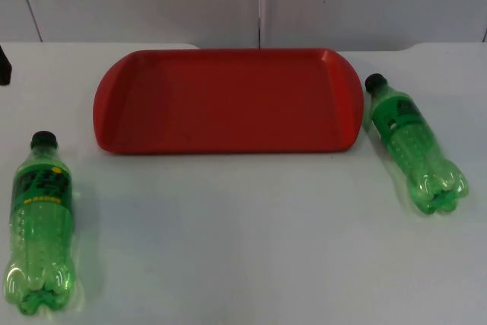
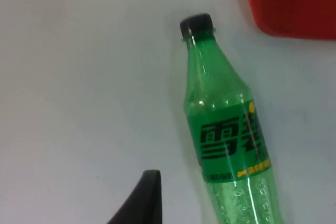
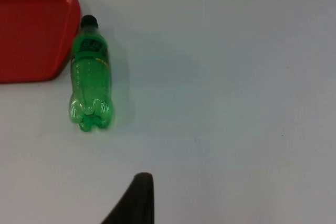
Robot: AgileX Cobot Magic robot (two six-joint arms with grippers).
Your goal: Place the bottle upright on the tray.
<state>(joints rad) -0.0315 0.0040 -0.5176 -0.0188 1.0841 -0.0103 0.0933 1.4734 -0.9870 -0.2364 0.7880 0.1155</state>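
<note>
You have two green bottles lying on their sides on the white tabletop (image 1: 243, 249): the left bottle (image 1: 42, 226) at the lower left of the top view, well apart from the red tray (image 1: 228, 100), and the right bottle (image 1: 415, 146) at the right, its cap just beside the tray's end. Neither is grasped, so the step in hand looks like the approach. Next you likely need to close a pincer around a bottle's body, then tip it upright; whether either pincer is open I cannot tell
</note>
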